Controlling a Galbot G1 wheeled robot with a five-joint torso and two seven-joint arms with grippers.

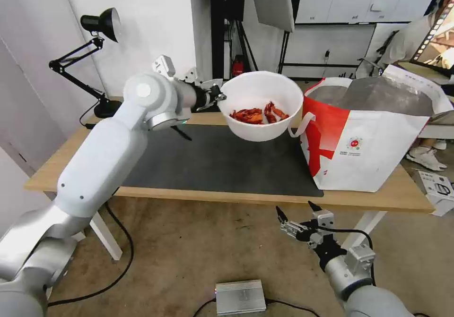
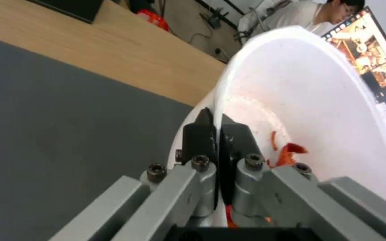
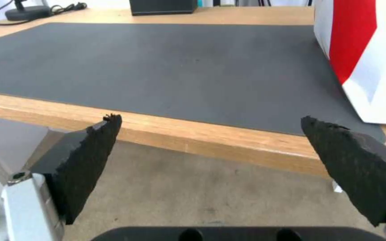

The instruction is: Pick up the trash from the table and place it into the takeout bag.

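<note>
The white bowl of red shells is being held above the mat, its rim pinched by the left gripper. It should be kept level until over the takeout bag. The right gripper is hanging open just in front of the table.

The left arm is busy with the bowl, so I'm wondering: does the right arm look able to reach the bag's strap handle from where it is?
Probably yes: the right gripper hangs open just in front of the table's front edge, nothing between it and the handle.
</note>
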